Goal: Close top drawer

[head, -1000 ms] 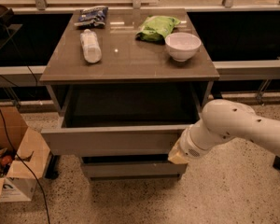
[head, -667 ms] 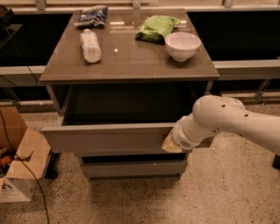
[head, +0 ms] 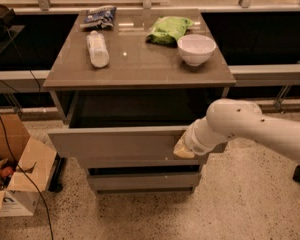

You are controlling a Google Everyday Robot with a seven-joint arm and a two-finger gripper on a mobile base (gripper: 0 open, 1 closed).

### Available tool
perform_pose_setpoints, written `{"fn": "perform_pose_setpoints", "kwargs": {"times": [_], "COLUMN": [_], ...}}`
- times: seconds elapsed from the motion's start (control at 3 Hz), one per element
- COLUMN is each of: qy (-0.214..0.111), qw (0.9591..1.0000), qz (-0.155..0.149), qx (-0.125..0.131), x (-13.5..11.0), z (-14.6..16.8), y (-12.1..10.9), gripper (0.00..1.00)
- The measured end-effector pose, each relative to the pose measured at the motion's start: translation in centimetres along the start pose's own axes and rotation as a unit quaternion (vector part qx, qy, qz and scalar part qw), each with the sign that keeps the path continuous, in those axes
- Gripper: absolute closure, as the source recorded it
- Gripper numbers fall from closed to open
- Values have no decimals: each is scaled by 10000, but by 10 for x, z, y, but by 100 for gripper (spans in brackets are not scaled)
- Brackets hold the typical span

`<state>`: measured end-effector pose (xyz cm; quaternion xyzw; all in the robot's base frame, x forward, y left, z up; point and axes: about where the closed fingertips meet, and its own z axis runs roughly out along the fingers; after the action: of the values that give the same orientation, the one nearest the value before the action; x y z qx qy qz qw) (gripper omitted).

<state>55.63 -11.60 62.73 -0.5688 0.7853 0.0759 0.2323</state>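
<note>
1. Speckled floor (head: 230, 204) fills the near ground. At the left edge stands an open cardboard box (head: 17, 171) with a dark cable (head: 27, 181) trailing across it.
2. Just above the floor, two lower drawer fronts (head: 140, 182) sit shut in the grey cabinet.
3. The top drawer (head: 115, 143) is pulled well out of the cabinet. Its plain front panel stands forward of the fronts below, and its dark inside shows behind it.
4. The gripper (head: 182, 149) is at the right part of that front panel and seems to touch it, though the contact is hard to make out. Whether it is open or closed I cannot tell.
5. The white arm (head: 250, 126) reaches in from the right edge, low and level with the drawer.
6. On the cabinet top (head: 140, 69) a bottle (head: 97, 49) lies on its side at the left and a white bowl (head: 196, 49) stands upright at the right.
7. Farther back, a green bag (head: 167, 29) lies just beside the bowl, and a blue packet (head: 100, 15) lies beyond the bottle at the back edge.
8. Behind the cabinet run a grey rail (head: 270, 74) and dark panels.
</note>
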Motion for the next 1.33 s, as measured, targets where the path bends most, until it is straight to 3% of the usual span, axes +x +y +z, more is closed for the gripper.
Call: {"fn": "perform_pose_setpoints", "kwargs": {"times": [0.33,0.67,1.0,1.33], "qy": [-115,-116,-207,-240], "qw": [9995,9995,9985,9981], "qz": [23,23,47,57], "qx": [290,291,509,560], "x": [-7,-7,-15,-17], "z": [-1,-1,1,-1], "y": [-33,-34,-70,-76], "gripper": [73,50,27,0]}}
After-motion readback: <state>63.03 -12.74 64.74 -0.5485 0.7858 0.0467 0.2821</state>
